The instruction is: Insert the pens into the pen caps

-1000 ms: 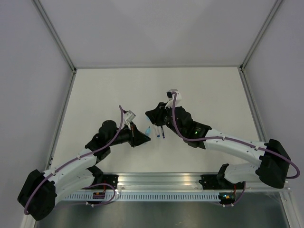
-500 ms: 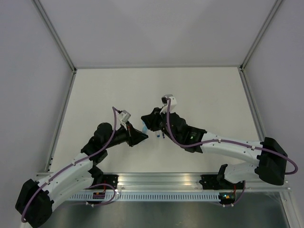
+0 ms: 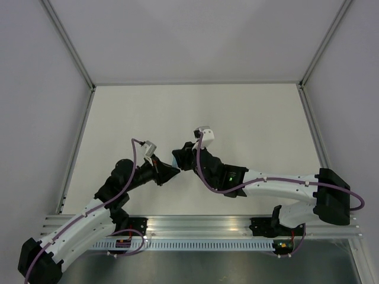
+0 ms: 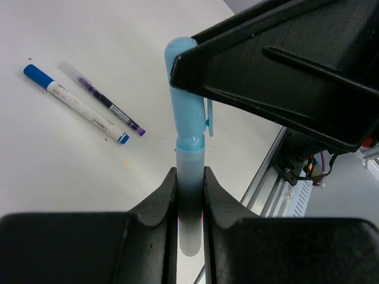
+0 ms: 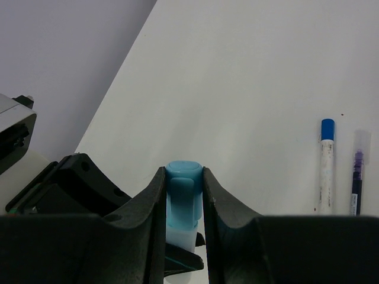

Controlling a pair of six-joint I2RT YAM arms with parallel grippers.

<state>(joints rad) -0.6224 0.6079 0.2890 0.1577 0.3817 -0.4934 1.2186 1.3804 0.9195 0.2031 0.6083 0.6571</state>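
Both arms have swung left and drawn together above the table [image 3: 249,112]. My left gripper [image 4: 189,177] is clamped on the white pen [image 4: 189,225]. My right gripper [image 5: 180,177] pinches the light blue cap [image 4: 187,112], which is fitted over the pen's tip. A blue-capped pen [image 4: 77,103] and a purple pen [image 4: 102,99] lie side by side nearby.

My left arm [image 3: 83,222] and right arm [image 3: 278,188]: white links, black joint housings, purple cables [image 3: 199,157] along each. Grey wrist camera blocks [image 3: 204,131]. Green light [image 3: 230,176] on right forearm, I think. Fingers [image 4: 155,210] matte black.
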